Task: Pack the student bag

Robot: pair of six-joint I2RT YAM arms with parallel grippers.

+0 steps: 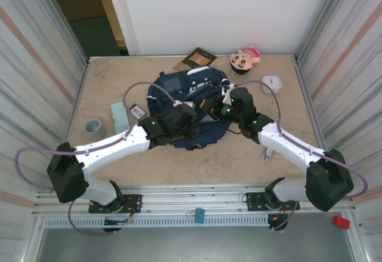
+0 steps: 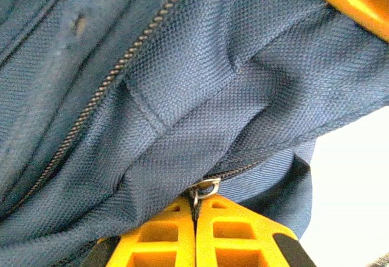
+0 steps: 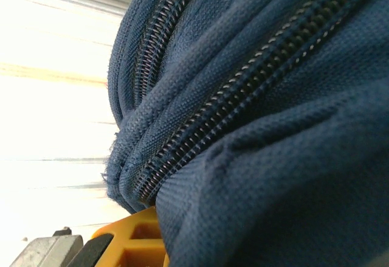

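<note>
Nearest us, at mid-frame in the top view, both arms reach in from the bottom corners and meet over the student bag (image 1: 179, 86). It lies slumped on the tabletop (image 1: 179, 166), centre frame.

In the left wrist view the left claw (image 2: 195, 233) is pressed fully together at the bottom centre, with the metal zipper pull (image 2: 206, 188) nipped between its yellow tips. The right claw (image 1: 216, 107) is also squeezed down. In its own view, navy cloth bunches over its one visible finger (image 3: 137, 239) at the lower left, so we judge it to be pinching a fold of the bag as an anchor.

Left of the bag lie a grey tape roll (image 1: 94, 126) and a pale teal packet (image 1: 119, 116). Along the top edge of the tabletop are a brown book (image 1: 199, 58), a plush doll (image 1: 245, 59) and a small white item (image 1: 271, 83), the last two apart from the bag.

What worries us:
- **Slipped pull:** it is thin and held only at the tips, so a tug off the line of the teeth could slide it free.
- **Jammed slider:** the creased cloth beside the zipper could feed into it.
- **Dragged bag:** if the right claw's hold gives, the whole bag would follow the pull instead of the zipper running.
</note>
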